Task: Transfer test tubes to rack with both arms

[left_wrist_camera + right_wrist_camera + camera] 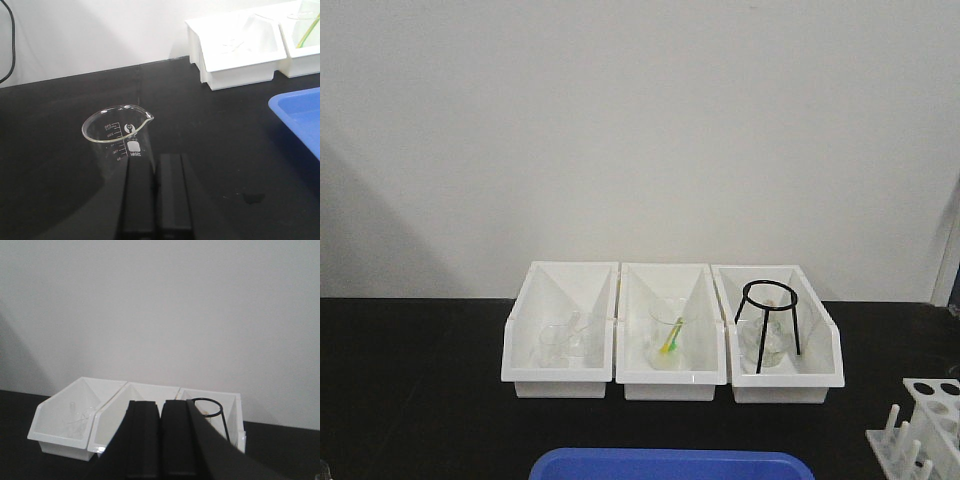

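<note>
A: Where do we stand with the test tubes? We can't make out a loose one anywhere. The left bin (560, 325) holds clear glassware, too blurred for us to call tubes or beakers.

B: And the rack (923, 425)? It sits at the table's near right corner in the front view, white, with round holes in its top plate and upright pegs along the left side, partly cut off by the frame edge. Its visible holes look unfilled.

A: So we judge our right arm the nearer one to the rack, though neither arm shows in the front view.

B: Our right gripper (161, 440) has its fingers pressed together on nothing and faces the three white bins, the black tripod stand (210, 412) just ahead to the right.

A: Our left gripper (156, 192) is likewise closed and empty, with a spouted beaker (118, 135) just in front of it, and a blue tray (300, 117) to its right.

B: Any tube's long axis we cannot tell yet.
</note>
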Controlling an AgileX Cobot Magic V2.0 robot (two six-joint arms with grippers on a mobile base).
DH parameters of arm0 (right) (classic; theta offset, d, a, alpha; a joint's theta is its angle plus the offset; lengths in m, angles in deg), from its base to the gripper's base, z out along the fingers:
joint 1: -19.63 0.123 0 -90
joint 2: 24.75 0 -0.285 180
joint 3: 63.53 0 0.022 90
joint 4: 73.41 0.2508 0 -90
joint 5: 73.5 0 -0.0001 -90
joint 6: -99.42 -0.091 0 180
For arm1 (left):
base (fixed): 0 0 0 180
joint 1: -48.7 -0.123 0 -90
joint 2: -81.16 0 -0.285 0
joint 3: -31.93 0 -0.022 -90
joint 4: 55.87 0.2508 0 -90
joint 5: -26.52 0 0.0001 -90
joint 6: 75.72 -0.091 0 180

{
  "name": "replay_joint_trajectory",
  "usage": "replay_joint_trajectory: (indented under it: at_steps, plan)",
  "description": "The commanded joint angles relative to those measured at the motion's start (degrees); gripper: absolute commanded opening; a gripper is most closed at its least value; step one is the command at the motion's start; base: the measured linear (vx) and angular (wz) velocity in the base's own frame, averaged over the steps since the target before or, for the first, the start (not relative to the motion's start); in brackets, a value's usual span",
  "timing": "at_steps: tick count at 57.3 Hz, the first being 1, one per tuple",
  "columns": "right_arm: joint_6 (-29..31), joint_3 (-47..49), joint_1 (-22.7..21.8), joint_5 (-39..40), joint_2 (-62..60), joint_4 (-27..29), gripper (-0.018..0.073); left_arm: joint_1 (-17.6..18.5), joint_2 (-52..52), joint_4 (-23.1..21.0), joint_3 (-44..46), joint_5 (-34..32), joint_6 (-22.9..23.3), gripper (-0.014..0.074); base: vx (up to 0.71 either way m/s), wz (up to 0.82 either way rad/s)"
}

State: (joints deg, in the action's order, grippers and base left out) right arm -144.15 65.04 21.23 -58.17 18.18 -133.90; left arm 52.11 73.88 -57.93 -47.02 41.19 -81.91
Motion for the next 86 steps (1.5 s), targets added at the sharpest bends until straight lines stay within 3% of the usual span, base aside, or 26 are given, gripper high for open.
replay_joint_trajectory:
  at_steps: [1, 9, 14, 18, 21, 26, 38, 54, 86]
  plan:
    - [11.65, -1.42, 0.21, 1.66, -0.59, 14.99, -0.0007, -0.06, 0.55, -0.53, -1.52, -4.35, 0.48, -0.0015, 0.00, 0.00]
    - [36.91, -7.86, 1.32, -0.86, -4.43, 41.72, -0.0007, -0.06, 0.55, -0.53, -1.52, -4.35, 0.48, -0.0015, 0.00, 0.00]
    - [51.98, -11.33, 1.78, -4.63, -8.72, 55.35, -0.0007, -0.06, 0.55, -0.53, -1.52, -4.35, 0.48, -0.0015, 0.00, 0.00]
    - [61.26, -14.13, 1.43, -6.95, -13.18, 63.25, -0.0007, -0.06, 0.55, -0.53, -1.52, -4.35, 0.48, -0.0015, 0.00, 0.00]
    - [66.80, -16.75, 0.76, -7.59, -17.50, 65.86, -0.0007, -0.06, 0.55, -0.53, -1.52, -4.35, 0.48, -0.0015, 0.00, 0.00]
    - [67.13, -21.67, -1.76, -7.59, -23.51, 65.88, -0.0007, -0.06, 0.55, -0.53, -1.52, -4.35, 0.48, -0.0015, 0.00, 0.00]
    - [59.76, -28.24, -6.35, -10.20, -35.24, 58.76, -0.0007, -0.06, 0.55, -0.53, -1.52, -4.35, 0.48, -0.0015, 0.00, 0.00]
    - [60.05, -28.16, -6.29, -14.82, -36.19, 57.77, -0.0007, -0.06, 0.55, -0.54, -1.52, -4.22, 0.48, -0.0015, 0.00, 0.00]
    - [60.05, -28.16, -6.29, -14.82, -36.19, 57.77, -0.0007, -0.06, 0.55, -0.54, -1.52, -4.22, 0.48, -0.0015, 0.00, 0.00]
